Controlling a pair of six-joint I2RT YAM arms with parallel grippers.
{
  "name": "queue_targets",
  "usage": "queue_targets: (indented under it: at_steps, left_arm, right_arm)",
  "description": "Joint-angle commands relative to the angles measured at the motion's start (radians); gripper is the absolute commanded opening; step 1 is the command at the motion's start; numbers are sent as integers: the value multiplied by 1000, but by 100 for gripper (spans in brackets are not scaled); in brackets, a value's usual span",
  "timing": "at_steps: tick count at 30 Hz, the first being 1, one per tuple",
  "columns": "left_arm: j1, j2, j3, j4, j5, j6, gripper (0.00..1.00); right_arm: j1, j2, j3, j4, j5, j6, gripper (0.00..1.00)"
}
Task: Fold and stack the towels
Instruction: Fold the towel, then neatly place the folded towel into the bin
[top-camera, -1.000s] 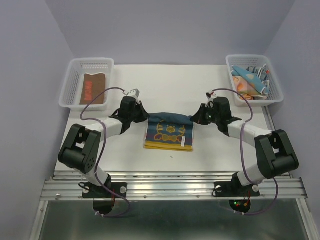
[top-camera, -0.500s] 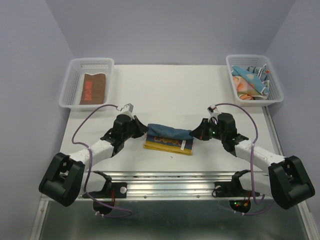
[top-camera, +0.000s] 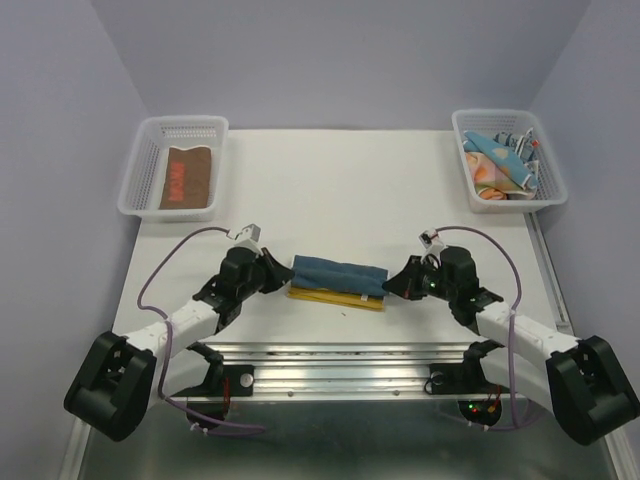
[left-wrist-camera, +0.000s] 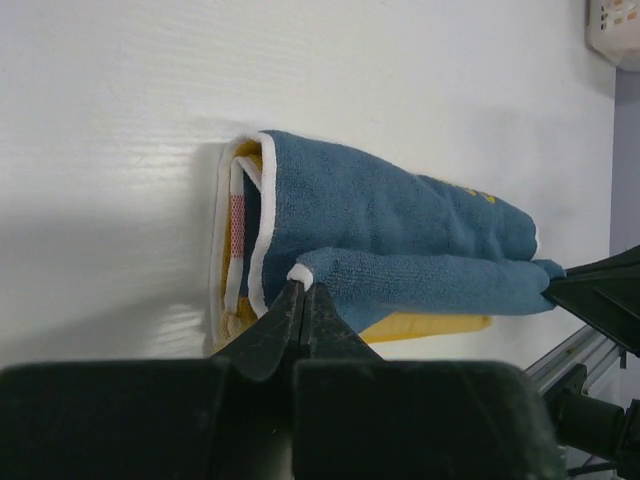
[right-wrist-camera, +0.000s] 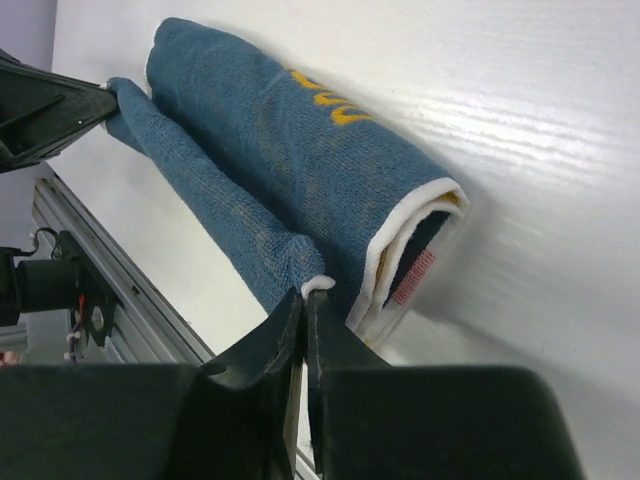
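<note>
A blue towel with white edging and a yellow underside (top-camera: 338, 276) lies folded over itself near the table's front edge. My left gripper (top-camera: 283, 277) is shut on its left corner, seen in the left wrist view (left-wrist-camera: 303, 280) where the towel (left-wrist-camera: 400, 230) stretches away. My right gripper (top-camera: 396, 284) is shut on its right corner, seen in the right wrist view (right-wrist-camera: 310, 292) with the towel (right-wrist-camera: 290, 170) beyond. Both hold the folded-over flap taut just above the lower layers. A brown towel (top-camera: 187, 177) lies in the left basket. Several crumpled coloured towels (top-camera: 503, 160) fill the right basket.
A white mesh basket (top-camera: 145, 150) stands at the back left and another (top-camera: 545, 185) at the back right. A metal rail (top-camera: 340, 365) runs along the table's near edge, close below the towel.
Both grippers have drawn the towel's far edge toward the near edge, folding it over. The patterned face is now hidden and the plain blue side shows. Both arms have drawn back at about the same height.
</note>
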Motion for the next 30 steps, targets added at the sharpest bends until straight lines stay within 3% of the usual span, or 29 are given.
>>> queue_targets:
  at_steps: [1, 2, 4, 5, 6, 7, 8, 9, 10, 13, 17, 23, 30]
  left_arm:
    - [-4, -44, -46, -11, 33, -10, 3]
    - [-6, -57, -52, -14, 56, -11, 16]
    - [-6, -83, -71, -52, 66, -22, 23]
    - [-7, -123, -78, -74, 66, -28, 40]
    - [-7, -151, -83, -98, 66, -34, 50]
    - [-9, -181, -94, -144, 64, -45, 57]
    - [-9, -249, -97, -170, 57, -48, 78]
    - [-9, -286, -100, -210, 54, -51, 87]
    - [-9, -321, -100, -224, 52, -53, 97]
    - [-10, -439, -83, -265, -8, -59, 99]
    - [-10, -404, -31, -284, -68, -36, 99]
    - [-15, -78, 102, -282, -75, 70, 99]
    - [-82, 137, 170, -243, -127, 117, 97]
  right_arm:
    - [13, -29, -60, 47, -25, 29, 10]
    - [15, -39, -72, 47, -33, 36, 12]
    - [16, -56, -92, 44, -62, 50, 30]
    - [18, -87, -116, 44, -80, 62, 41]
    - [18, -104, -129, 37, -95, 68, 62]
    - [19, -128, -144, 23, -118, 75, 70]
    - [18, -153, -147, 9, -129, 72, 76]
    - [18, -211, -147, -32, -132, 70, 93]
    - [18, -241, -144, -58, -117, 70, 100]
    - [19, -354, -104, -159, -47, 61, 100]
    - [19, -417, -58, -230, 65, 81, 100]
    - [19, -337, -38, -238, 136, 82, 100]
    - [19, -230, -26, -213, 145, 82, 100]
